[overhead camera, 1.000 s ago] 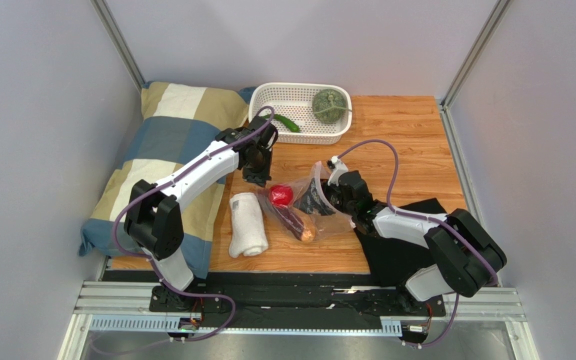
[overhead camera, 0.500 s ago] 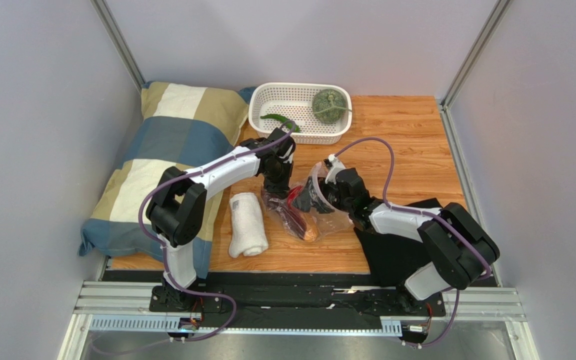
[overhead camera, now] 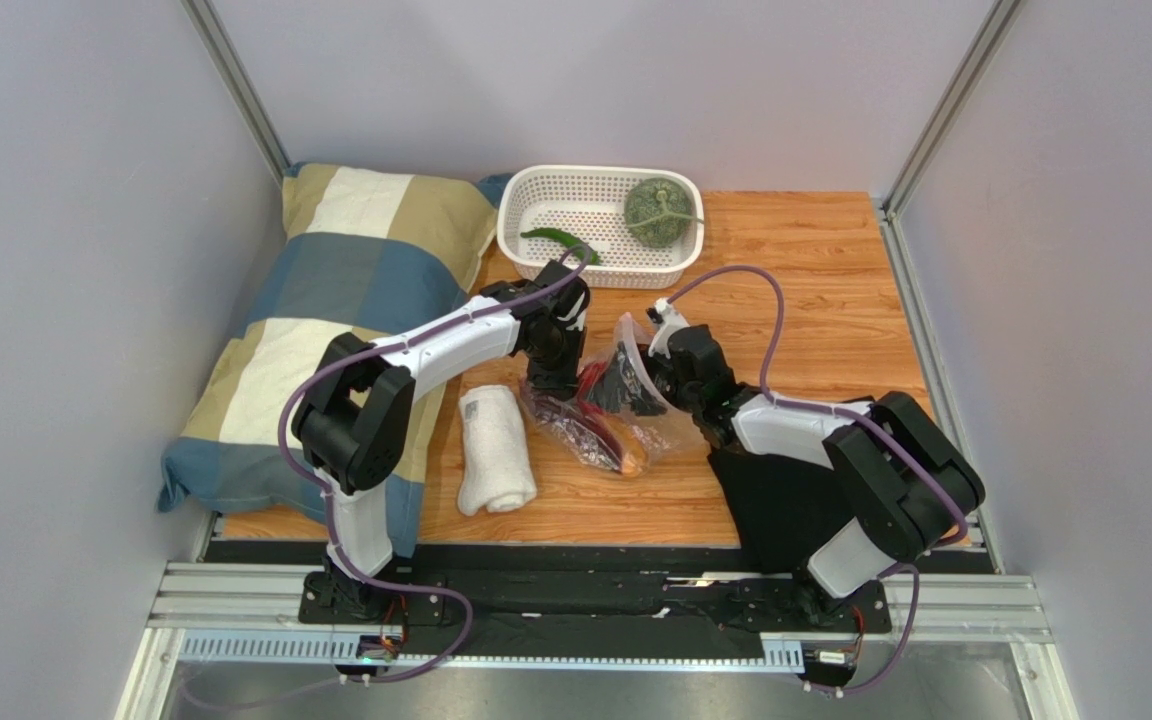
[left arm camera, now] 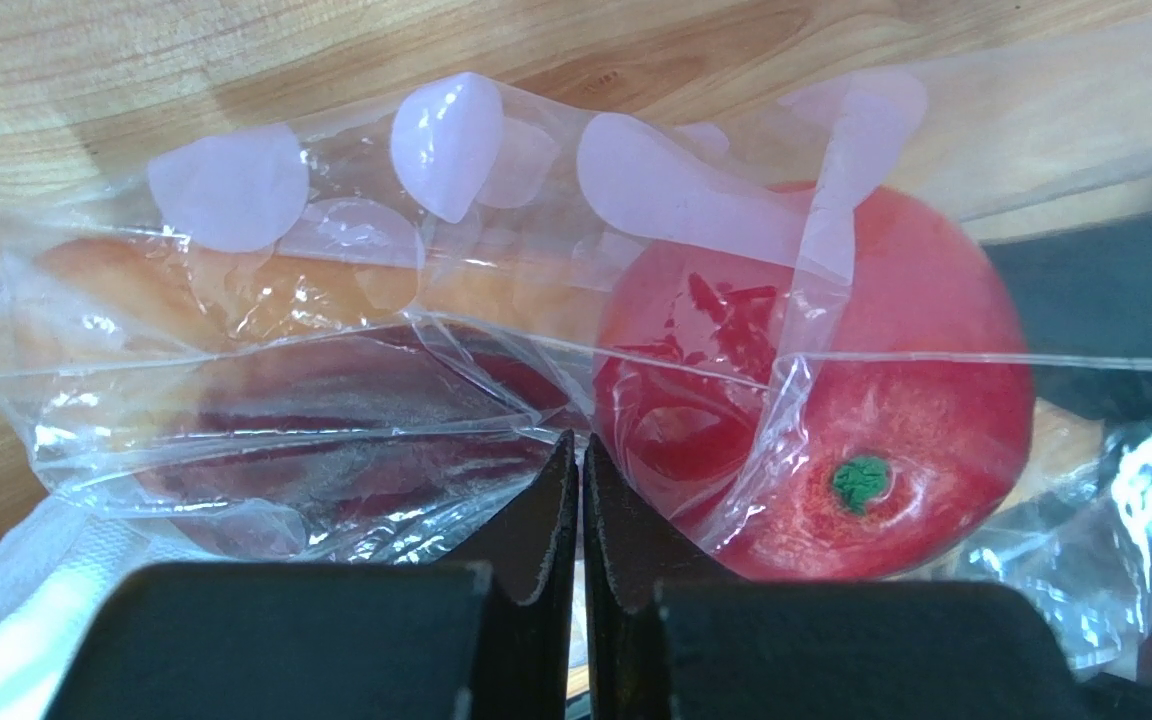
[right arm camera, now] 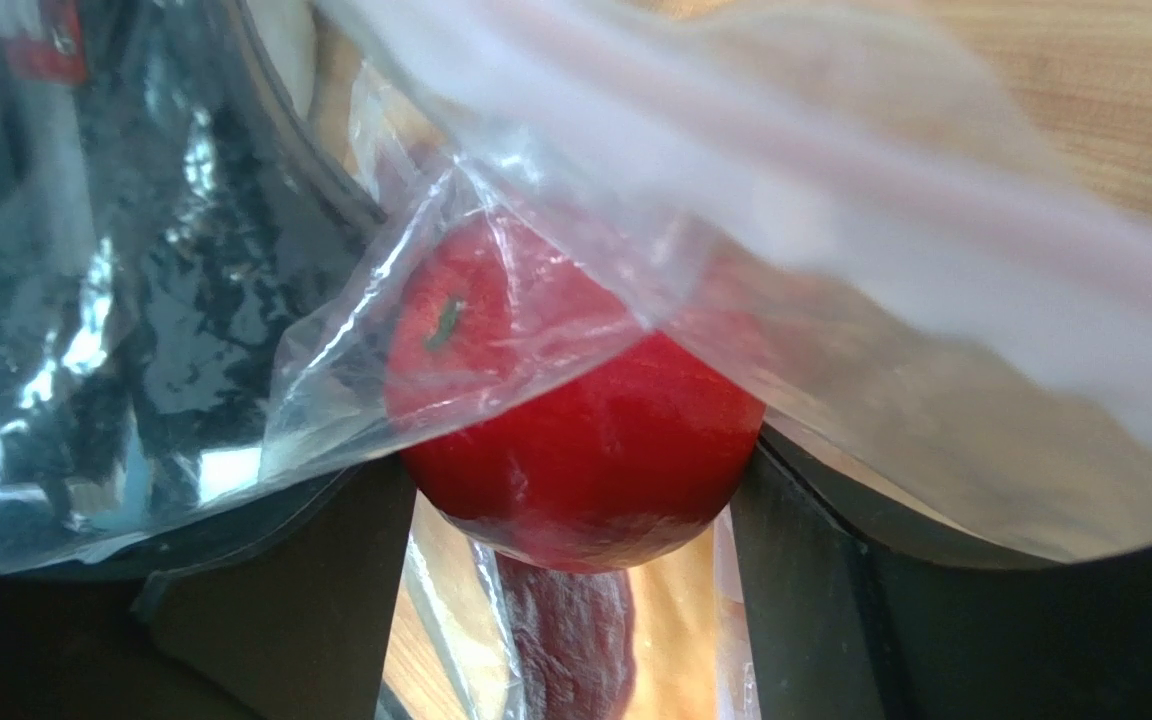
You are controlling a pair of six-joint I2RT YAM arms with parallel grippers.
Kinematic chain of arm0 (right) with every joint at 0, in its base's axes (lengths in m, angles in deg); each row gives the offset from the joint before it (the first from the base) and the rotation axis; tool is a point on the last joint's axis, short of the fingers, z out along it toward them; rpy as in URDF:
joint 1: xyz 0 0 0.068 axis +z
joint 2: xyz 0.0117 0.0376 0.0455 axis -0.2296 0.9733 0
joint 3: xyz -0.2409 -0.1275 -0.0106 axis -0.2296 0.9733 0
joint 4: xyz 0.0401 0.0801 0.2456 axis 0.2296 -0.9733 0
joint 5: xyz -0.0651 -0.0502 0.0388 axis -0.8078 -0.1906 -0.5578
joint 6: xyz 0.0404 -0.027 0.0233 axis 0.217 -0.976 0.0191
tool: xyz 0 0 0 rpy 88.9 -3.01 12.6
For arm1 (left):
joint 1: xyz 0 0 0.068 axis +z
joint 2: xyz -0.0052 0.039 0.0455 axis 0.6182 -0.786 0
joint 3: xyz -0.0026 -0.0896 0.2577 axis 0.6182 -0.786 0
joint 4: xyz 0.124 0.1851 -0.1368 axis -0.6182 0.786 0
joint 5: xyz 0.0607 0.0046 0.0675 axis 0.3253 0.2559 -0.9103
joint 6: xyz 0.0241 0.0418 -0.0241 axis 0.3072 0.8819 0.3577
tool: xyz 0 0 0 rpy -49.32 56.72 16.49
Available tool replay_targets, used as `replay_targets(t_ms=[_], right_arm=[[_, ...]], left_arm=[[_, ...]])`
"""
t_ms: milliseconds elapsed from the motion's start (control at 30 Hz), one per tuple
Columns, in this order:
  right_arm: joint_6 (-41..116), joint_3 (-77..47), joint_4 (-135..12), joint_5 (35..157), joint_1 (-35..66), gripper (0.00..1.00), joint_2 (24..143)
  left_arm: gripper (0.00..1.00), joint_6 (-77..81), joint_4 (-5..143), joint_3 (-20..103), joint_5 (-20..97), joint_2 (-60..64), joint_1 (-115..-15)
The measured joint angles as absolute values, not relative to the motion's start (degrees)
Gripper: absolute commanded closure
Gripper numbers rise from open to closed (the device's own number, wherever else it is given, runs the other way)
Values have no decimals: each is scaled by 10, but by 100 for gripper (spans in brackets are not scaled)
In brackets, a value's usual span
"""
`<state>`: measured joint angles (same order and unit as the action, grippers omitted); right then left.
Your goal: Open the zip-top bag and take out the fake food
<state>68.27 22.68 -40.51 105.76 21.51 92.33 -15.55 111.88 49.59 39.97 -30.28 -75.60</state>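
on the wooden bench (overhead camera: 823, 285), a rolled white towel (overhead camera: 495, 447) lies just beside the zip-top bag (overhead camera: 657, 435); the bag rests on its side, a purple piece, an orange piece (overhead camera: 590, 440) and a red tomato (right arm camera: 582, 450) inside; the left gripper (left arm camera: 582, 450) is clenched on a fold of its film; the right gripper (right arm camera: 567, 462) grasps the tomato, film draped over it; farther back, the white basket (overhead camera: 537, 248) holds a bumpy green vegetable (overhead camera: 659, 210) and a slim pepper (overhead camera: 560, 240)

We count one zip-top bag (overhead camera: 665, 435), one round green vegetable (overhead camera: 659, 209), one green pepper (overhead camera: 560, 239), one red tomato (left arm camera: 898, 375), one purple piece and one orange piece (overhead camera: 590, 438). We also count one white basket (overhead camera: 582, 195) far off, one rolled towel (overhead camera: 494, 447), one plaid pillow (overhead camera: 319, 285) left, one black cloth (overhead camera: 785, 510) right.
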Motion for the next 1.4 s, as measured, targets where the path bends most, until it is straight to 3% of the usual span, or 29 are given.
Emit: replay_targets(t_ms=[33, 67, 100, 133, 467, 633, 1000, 1200, 1400], right_arm=[[681, 222, -411, 1057, 215, 74, 923], [677, 217, -420, 1056, 215, 91, 923], [674, 209, -434, 1055, 215, 99, 922], [669, 198, -457, 1054, 215, 100, 920], [628, 99, -756, 1024, 215, 100, 781], [610, 45, -921, 1010, 215, 100, 724], [606, -82, -1183, 970, 215, 100, 629], [571, -239, -1197, 890, 197, 100, 634], [524, -358, -1089, 880, 134, 100, 808]], left_arm=[[93, -156, 1119, 496, 399, -303, -756], [92, -155, 1119, 496, 398, -303, -756], [92, -155, 1119, 496, 396, -303, -756], [92, -155, 1119, 496, 394, -303, -756], [91, -161, 1127, 494, 371, -287, -760], [80, -160, 1123, 493, 365, -283, -760], [80, -159, 1124, 493, 342, -196, -760], [80, -161, 1133, 483, 333, -194, -760], [80, -166, 1140, 482, 335, -172, -759]])
